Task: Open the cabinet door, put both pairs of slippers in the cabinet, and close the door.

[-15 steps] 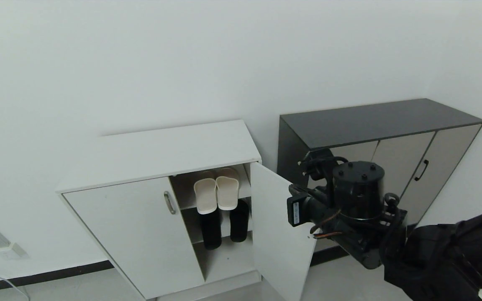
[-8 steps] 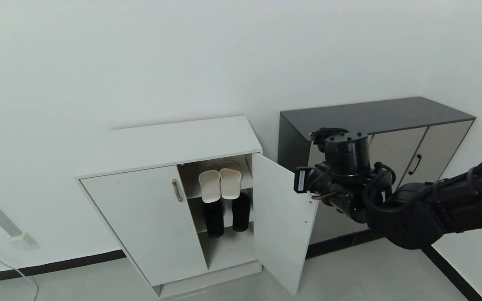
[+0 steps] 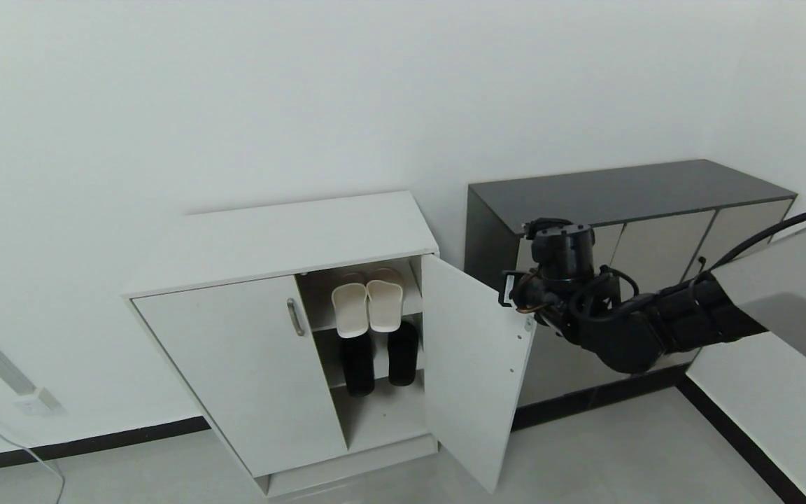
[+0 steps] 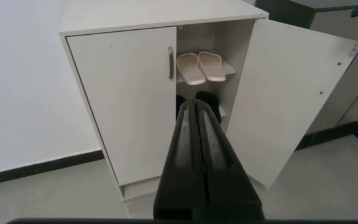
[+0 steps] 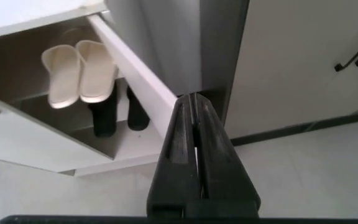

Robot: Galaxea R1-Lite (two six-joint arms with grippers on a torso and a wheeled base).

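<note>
While door [image 3: 473, 364] stands open, right pincer [image 5: 194, 98] closed near edge.

You have the white cabinet [image 3: 284, 241] in front of you, its right door [image 3: 469, 364] swung open and its left door [image 3: 235, 371] shut. Inside, the white slippers [image 3: 366, 306] lie side by side in the upper part, with the black slippers [image 3: 378, 360] just below them. Your right tool [image 3: 515, 292] sits at the open door's outer top edge. A dark cabinet [image 3: 620, 189] stands just beside the white one, against the wall [image 3: 375, 105].
</note>
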